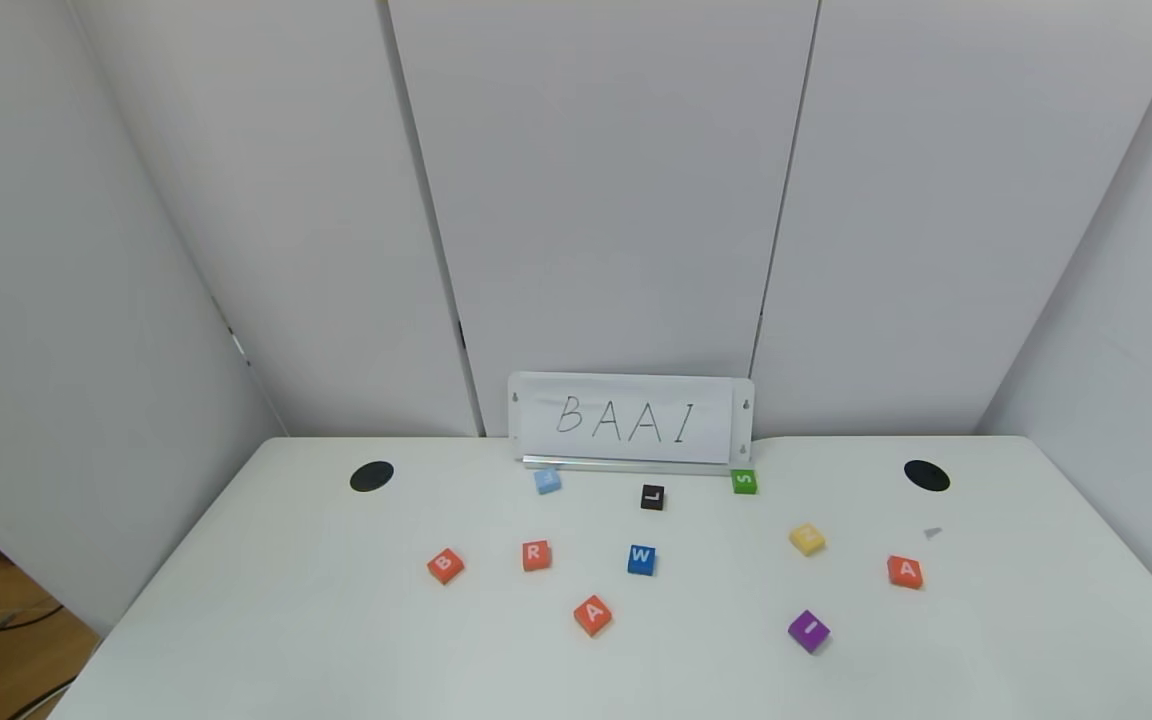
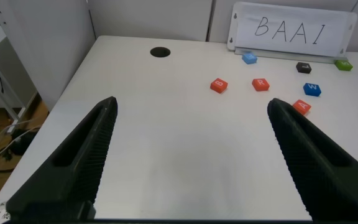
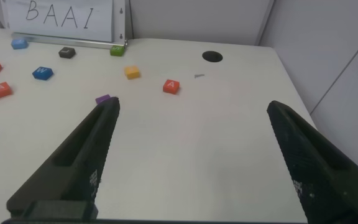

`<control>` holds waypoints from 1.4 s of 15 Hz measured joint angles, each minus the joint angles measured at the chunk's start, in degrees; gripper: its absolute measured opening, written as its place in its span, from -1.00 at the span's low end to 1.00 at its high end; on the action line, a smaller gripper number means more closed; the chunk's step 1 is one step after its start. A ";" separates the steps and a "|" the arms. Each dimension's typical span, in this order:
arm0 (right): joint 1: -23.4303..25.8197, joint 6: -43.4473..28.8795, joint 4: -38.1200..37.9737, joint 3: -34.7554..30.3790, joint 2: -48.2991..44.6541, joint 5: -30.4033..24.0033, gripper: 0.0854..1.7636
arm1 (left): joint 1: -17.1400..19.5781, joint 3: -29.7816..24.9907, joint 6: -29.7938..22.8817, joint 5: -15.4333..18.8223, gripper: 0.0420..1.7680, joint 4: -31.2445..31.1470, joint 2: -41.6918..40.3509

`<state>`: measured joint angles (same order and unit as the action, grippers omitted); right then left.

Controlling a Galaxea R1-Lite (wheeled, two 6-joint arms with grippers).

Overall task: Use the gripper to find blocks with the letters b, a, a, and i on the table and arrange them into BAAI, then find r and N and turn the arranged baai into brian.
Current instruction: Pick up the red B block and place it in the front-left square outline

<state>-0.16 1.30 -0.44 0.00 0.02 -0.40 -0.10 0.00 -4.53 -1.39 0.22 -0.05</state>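
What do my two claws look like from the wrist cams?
Both match: the left claw and right claw each have two long, flat, matte black fingers with finely ribbed inner faces. No cables show on them, and the arms are out of view.

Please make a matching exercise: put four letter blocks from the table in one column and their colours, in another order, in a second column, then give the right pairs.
Blocks:
1. W block
2. L block
3. S block
4. I block

Colours:
a. green
b. purple
c. blue
d. black

Pairs: 1-c, 2-d, 3-a, 4-b
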 joint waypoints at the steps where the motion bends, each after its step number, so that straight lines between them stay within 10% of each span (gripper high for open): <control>1: 0.00 0.02 0.00 0.00 0.00 0.00 0.94 | 0.00 0.00 0.00 0.02 0.94 0.00 0.00; 21: 0.00 -0.29 0.06 0.00 0.00 0.13 0.94 | 0.00 0.00 -0.06 0.00 0.94 0.02 0.00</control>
<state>-0.16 1.01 -0.38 0.00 0.02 -0.27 -0.10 0.00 -4.60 -1.39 0.24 -0.05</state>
